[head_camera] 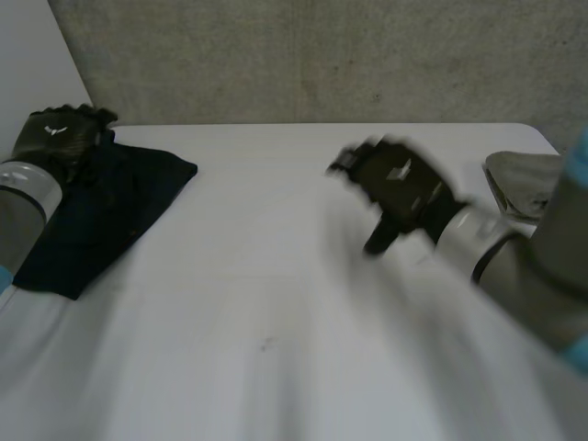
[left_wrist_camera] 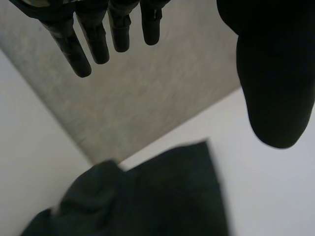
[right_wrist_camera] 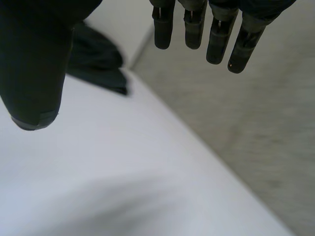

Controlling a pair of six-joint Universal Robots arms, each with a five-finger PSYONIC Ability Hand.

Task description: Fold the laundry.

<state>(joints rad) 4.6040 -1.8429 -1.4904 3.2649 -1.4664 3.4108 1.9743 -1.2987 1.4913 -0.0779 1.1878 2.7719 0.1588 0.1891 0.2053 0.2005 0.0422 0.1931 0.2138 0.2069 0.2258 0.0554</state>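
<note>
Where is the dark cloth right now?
In the head view, the dark cloth lies on the white table, at its left side, by the left hand.

One white table point(head_camera: 276, 312), two pieces of laundry — one dark garment point(head_camera: 101, 216) and one grey garment point(head_camera: 519, 182).

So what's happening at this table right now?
A two-armed robot is working on laundry. Its left hand is open at the far end of a dark garment lying on the white table. Its right hand is open over the table's middle, holding nothing. A grey garment lies at the table's right edge.
</note>
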